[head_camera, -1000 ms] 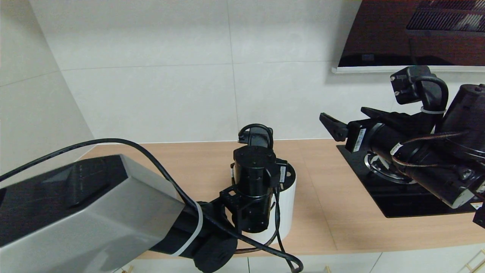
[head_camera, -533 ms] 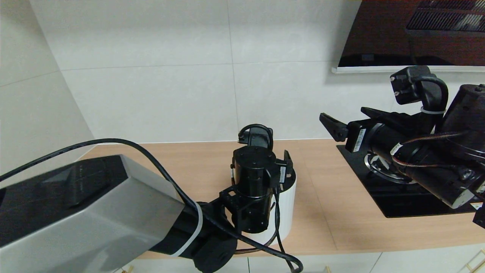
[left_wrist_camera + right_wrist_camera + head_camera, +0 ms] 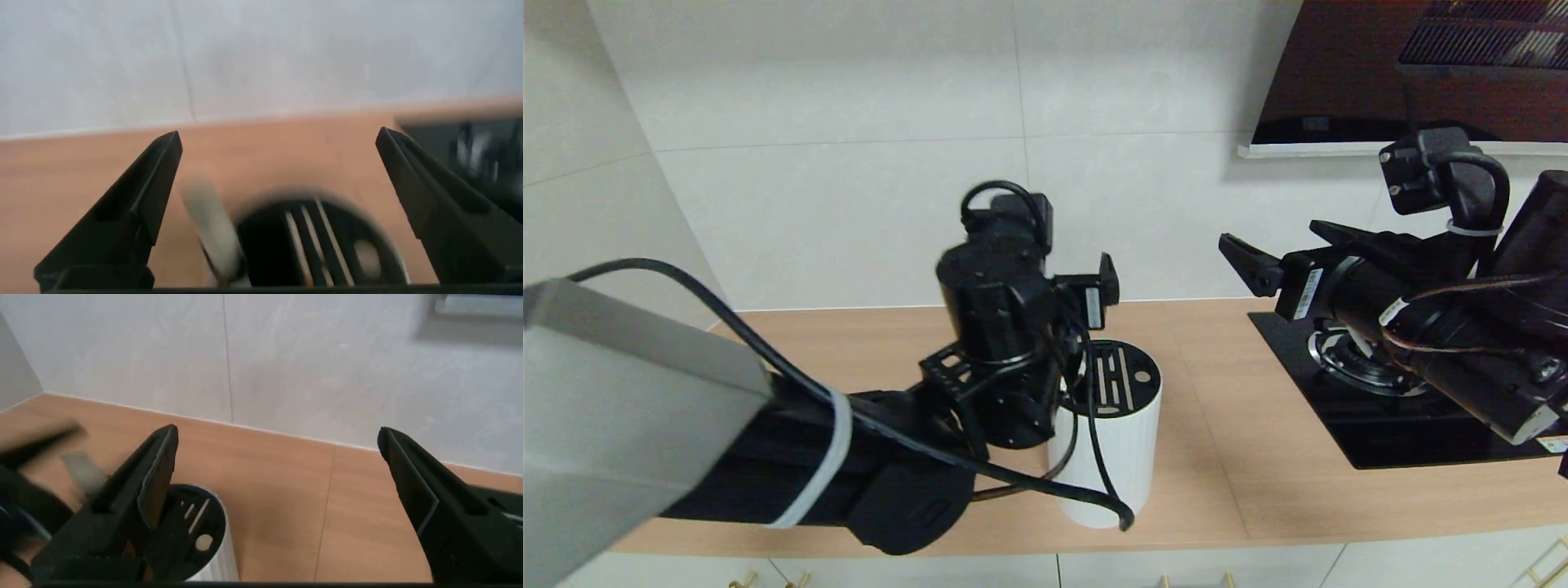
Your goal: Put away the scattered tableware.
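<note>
The left arm (image 3: 792, 457) has a grey boxy shell (image 3: 613, 392) and black round joints, with a black cable (image 3: 637, 263) held by a white tie (image 3: 823, 457). The black right arm (image 3: 1413, 327) carries a white label (image 3: 1311, 292) and a brownish cable (image 3: 1454, 291). The right gripper (image 3: 1264, 233) has black, tapered fingers (image 3: 1245, 265).

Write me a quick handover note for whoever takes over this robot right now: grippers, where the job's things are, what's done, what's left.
Left gripper: open, above the white slotted holder on the counter.
Right gripper: open, empty, raised near the stove.
Done: a pale, blurred piece seems to stand in the holder, probably stowed.
Left: check it is seated, then look for any other tableware.
</note>
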`<state>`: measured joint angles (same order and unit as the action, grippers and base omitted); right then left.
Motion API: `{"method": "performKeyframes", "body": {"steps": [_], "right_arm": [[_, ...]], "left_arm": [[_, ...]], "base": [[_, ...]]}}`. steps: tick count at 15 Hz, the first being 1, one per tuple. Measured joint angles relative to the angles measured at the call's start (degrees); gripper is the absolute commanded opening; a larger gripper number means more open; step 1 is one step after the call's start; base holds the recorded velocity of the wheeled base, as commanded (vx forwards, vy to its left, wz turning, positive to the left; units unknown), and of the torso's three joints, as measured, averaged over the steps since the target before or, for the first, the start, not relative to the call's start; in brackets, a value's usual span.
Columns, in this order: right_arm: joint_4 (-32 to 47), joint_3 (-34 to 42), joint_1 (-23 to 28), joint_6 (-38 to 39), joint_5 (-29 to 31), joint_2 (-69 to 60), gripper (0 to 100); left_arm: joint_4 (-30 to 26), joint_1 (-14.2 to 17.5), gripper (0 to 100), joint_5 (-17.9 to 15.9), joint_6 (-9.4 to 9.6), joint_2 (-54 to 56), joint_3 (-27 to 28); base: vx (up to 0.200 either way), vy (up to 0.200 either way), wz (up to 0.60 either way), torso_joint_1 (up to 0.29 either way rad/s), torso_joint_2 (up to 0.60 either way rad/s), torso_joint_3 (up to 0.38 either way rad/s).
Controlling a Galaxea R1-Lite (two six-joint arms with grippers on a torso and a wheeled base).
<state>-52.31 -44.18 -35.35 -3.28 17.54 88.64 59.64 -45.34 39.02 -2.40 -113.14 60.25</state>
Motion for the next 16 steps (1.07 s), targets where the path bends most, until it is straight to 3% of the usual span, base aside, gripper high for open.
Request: {"method": "performKeyframes", "body": {"steps": [4, 10, 13, 16], "right_arm": [[0.0, 0.5, 0.2, -1.7, 0.4, -4.0, 100], [2.6, 12.9, 7.0, -1.7, -0.2, -22.0, 100], [13.8, 17.2, 10.4, -1.6, -0.6, -36.2, 100], [32.3, 18.7, 14.2, -1.0, -0.5, -53.2, 100]], "left_arm": [[-0.1, 3.0, 100, -2.6, 1.4, 13.9, -3.8], [-2.8, 8.8, 100, -6.8, 3.82, 37.8, -29.2], [-11.6, 12.9, 100, -7.4, 4.01, 51.2, -35.9], [-27.6, 17.6, 100, -8.5, 4.04, 67.5, -38.4]], "base": [[0.0, 0.0, 0.0, 0.0, 0.0, 0.0], [0.0, 0.0, 0.0, 0.0, 0.0, 0.0], [0.0, 0.0, 0.0, 0.0, 0.0, 0.0], [0.0, 0.0, 0.0, 0.0, 0.0, 0.0]]}}
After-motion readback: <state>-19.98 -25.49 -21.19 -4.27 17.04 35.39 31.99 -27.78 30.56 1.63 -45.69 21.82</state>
